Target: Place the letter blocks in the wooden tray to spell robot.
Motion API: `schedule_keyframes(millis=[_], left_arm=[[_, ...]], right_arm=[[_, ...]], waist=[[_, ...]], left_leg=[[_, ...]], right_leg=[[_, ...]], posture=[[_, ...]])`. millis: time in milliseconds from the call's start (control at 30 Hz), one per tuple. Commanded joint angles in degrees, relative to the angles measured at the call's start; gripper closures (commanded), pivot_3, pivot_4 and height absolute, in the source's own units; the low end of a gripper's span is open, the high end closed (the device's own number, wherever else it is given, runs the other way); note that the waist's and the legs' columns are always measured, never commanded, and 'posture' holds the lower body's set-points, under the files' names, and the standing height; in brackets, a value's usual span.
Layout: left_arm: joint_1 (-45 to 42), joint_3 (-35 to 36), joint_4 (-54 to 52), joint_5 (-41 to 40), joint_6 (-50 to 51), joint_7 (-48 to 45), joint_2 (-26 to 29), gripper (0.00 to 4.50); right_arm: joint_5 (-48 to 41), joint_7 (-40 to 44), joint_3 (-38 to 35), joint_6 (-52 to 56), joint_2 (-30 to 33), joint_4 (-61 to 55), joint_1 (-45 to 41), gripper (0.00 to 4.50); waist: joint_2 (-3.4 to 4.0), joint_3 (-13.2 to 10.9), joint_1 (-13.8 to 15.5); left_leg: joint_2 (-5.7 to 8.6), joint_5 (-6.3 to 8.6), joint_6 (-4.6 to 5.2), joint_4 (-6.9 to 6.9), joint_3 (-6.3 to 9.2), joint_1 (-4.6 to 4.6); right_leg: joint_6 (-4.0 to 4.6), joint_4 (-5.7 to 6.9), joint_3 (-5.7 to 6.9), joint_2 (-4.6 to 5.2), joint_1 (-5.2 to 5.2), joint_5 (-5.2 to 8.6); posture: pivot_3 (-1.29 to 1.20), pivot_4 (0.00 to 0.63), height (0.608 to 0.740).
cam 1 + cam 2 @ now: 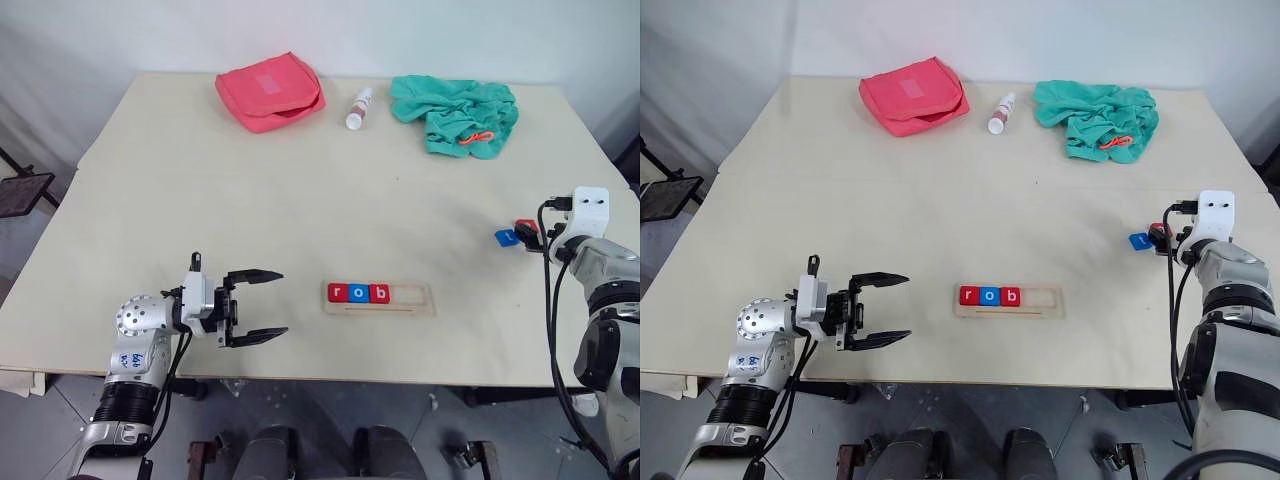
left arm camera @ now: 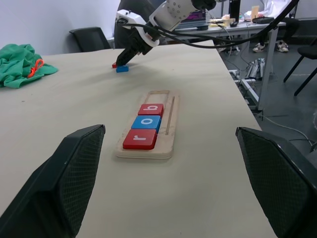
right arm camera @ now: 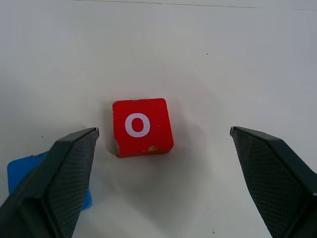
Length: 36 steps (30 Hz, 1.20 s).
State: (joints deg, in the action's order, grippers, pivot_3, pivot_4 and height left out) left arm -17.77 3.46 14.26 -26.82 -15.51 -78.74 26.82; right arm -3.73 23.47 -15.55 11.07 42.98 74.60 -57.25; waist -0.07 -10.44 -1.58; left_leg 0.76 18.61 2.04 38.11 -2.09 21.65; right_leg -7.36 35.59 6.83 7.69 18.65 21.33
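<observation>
Pale wood of the tray (image 1: 380, 299) near the table's front edge already carries three tiles reading r, o, b (image 1: 359, 293), with two slots left bare; the red o tile (image 3: 142, 127) and a blue tile (image 1: 506, 237), probably the t, lie well off to the right. Both grippers are spread wide and empty: the right gripper (image 3: 163, 144) straddles the red o, the left gripper (image 1: 258, 305) hangs beside the tray. On the cream table (image 1: 200, 200) a pink pouch (image 1: 270, 90), small bottle (image 1: 358, 108) and green cloth (image 1: 455, 115) sit along the far edge by a white wall.
</observation>
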Motion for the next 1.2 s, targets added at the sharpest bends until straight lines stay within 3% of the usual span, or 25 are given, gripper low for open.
schedule_keyframes(millis=[33, 300, 467, 633, 800, 967, 1100, 1200], left_arm=[[-0.7, 0.1, -0.8, -0.5, -0.6, 0.4, -0.4, 0.0], [0.0, 0.1, -1.4, -0.5, -0.6, 0.8, -0.9, 0.0], [1.0, -0.1, -2.1, -0.5, -0.5, 1.3, -1.3, 0.0], [1.1, -0.2, -2.3, -0.5, -0.5, 1.8, -1.6, 0.0], [1.2, -0.2, -2.3, -0.6, -0.4, 2.0, -1.8, 0.0], [0.8, -0.3, -1.7, -0.5, -0.5, 1.8, -1.9, 0.0], [0.3, -0.3, -1.2, -0.5, -0.4, 1.7, -1.9, 0.0], [-0.3, -0.5, -0.8, -0.5, -0.4, 1.4, -2.0, 0.0]], right_arm=[[-0.6, 0.8, -0.4, -2.5, 0.8, -2.1, -1.0, 0.04], [-3.1, 0.7, -3.0, -7.1, 1.3, -5.3, 0.5, 0.04], [-6.1, 0.1, -5.3, -8.4, 0.6, -13.7, 6.8, 0.04], [-9.7, -2.2, -8.1, -5.0, -1.1, -27.6, 15.3, 0.04], [-13.8, -5.2, -11.6, 1.6, -5.1, -48.3, 29.2, 0.04], [-16.1, -8.3, -13.6, 5.9, -8.7, -60.3, 37.4, 0.04], [-16.3, -9.1, -13.4, 7.3, -10.1, -63.4, 40.2, 0.04], [-16.0, -8.8, -13.5, 6.0, -9.7, -59.3, 38.5, 0.04]], waist=[[0.02, 0.0, 0.0], [0.13, -0.1, 0.1], [0.13, -0.1, 0.2], [0.15, -0.1, 0.2], [0.16, -0.1, 0.4], [0.21, -0.1, 1.0], [0.21, -0.1, 1.4], [0.21, -0.1, 1.4]], left_leg=[[0.0, 0.0, 0.0, 0.0, 0.0, 0.0], [0.01, 0.0, 0.0, 0.0, -0.02, 0.01], [0.01, 0.0, 0.0, -0.02, 0.02, 0.02], [0.01, 0.0, 0.0, -0.02, -0.02, 0.02], [-0.01, 0.0, 0.0, -0.04, 0.03, 0.02], [0.01, 0.0, 0.0, 0.0, -0.03, 0.01], [0.0, 0.0, 0.0, -0.01, -0.06, -0.03], [0.02, 0.0, 0.0, 0.0, -0.07, -0.03]], right_leg=[[0.0, 0.0, -0.01, 0.0, 0.0, 0.0], [0.0, -0.01, -0.02, 0.01, 0.02, 0.0], [0.0, -0.01, -0.01, 0.02, 0.01, 0.0], [0.0, -0.02, -0.02, 0.02, 0.02, 0.0], [0.0, 0.02, -0.02, 0.0, 0.03, 0.0], [0.0, 0.0, -0.13, 0.01, 0.04, 0.0], [0.0, 0.0, -0.19, -0.02, 0.05, 0.0], [0.0, 0.0, -0.2, -0.01, 0.05, 0.0]], posture=[[0.0, 0.15, 0.74], [0.0, 0.15, 0.74], [0.0, 0.15, 0.74], [0.0, 0.15, 0.74], [0.0, 0.15, 0.74], [0.0, 0.15, 0.74], [0.0, 0.15, 0.74], [0.0, 0.15, 0.74]])
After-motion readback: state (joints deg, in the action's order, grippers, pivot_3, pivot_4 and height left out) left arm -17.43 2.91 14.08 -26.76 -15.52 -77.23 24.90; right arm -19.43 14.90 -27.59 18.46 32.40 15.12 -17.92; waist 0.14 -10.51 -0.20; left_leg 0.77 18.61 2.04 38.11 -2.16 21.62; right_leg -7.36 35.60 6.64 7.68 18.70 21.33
